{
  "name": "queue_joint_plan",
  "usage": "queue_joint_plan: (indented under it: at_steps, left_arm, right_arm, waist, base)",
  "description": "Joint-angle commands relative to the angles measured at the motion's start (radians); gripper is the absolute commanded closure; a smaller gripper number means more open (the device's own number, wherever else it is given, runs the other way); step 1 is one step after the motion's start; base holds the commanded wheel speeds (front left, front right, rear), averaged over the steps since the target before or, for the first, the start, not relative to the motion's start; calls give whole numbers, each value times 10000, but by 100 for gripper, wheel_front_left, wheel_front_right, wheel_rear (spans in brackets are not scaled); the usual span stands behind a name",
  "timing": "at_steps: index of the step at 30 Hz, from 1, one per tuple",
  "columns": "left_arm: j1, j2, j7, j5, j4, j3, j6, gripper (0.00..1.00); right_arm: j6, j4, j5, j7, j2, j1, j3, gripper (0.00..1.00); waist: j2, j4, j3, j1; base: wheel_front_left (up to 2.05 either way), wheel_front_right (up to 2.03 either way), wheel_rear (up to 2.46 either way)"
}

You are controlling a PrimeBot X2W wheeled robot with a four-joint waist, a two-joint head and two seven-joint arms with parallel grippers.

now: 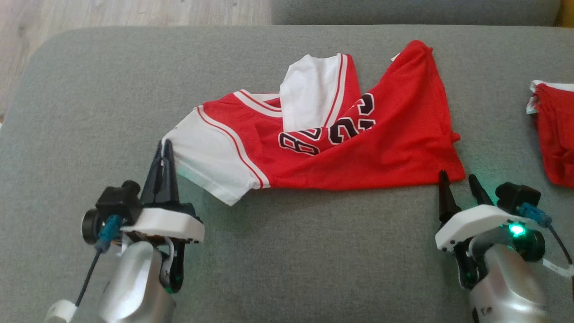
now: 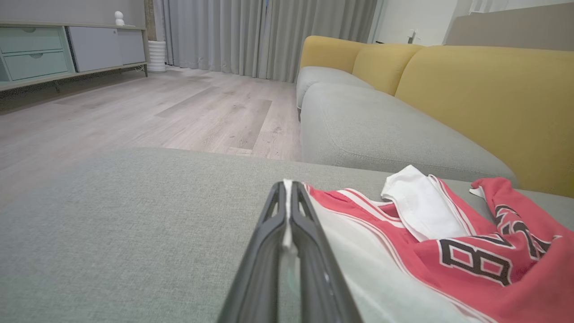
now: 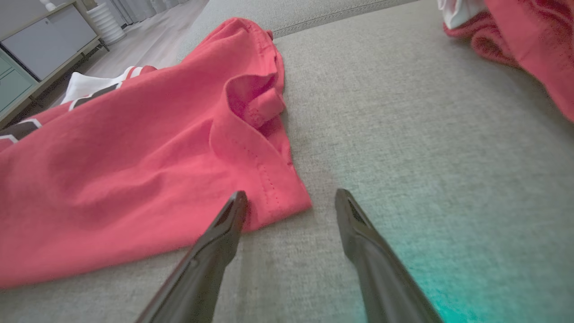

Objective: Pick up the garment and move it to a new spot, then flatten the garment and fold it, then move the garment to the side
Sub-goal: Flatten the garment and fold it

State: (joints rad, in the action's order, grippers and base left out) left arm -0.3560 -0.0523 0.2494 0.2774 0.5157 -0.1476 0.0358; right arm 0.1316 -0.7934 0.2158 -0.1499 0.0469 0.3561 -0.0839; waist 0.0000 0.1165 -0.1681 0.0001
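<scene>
Garment (image 1: 341, 148) crumpled mid grey cushion (image 1: 287, 251). L gripper (image 1: 165, 146) clamped on white sleeve edge; R gripper (image 1: 457, 177) fingers apart at red hem corner. Wood floor (image 2: 179, 107), yellow sofa back (image 2: 484, 98) beyond.

1. Grey cushion (image 1: 287, 269), woven cover, rounded corner at the far left.
2. Red shirt (image 1: 358, 152) with white sleeves, crumpled, lying across the middle.
3. Second red garment (image 1: 556, 134), bunched at the right edge, apart from the shirt.
</scene>
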Motion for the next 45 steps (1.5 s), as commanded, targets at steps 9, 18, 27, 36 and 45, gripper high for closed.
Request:
queue_joint_plan:
  at_steps: [9,18,27,36,45]
  left_arm:
    - [-28,-90,122,-145,-676,27,15,100]
    - [82,-104,123,135,-812,364,-22,100]
    - [-18,-32,123,1445,-2014,1197,345,100]
    - [-1033,6,25,2745,-3943,1698,139,100]
    - [-2000,15,-250,3374,-6553,1702,-555,100]
  right_arm:
    - [-9,-1841,375,-618,34,1274,788,16]
    - [-9,-2149,751,-1032,34,1692,1440,100]
    - [-9,1495,598,-1115,124,1290,2114,100]
    - [-9,5457,1068,-173,1404,1498,2379,100]
    - [-9,8034,919,1069,2173,1878,2538,100]
  waist:
    - [0,164,-145,-1]
    - [0,-165,150,-1]
    - [0,-856,744,-1]
    - [0,-1204,1392,-1]
    - [0,-1414,1833,-1]
  base:
    - [0,0,0]
    - [0,0,0]
    - [0,0,0]
    - [0,0,0]
    - [0,0,0]
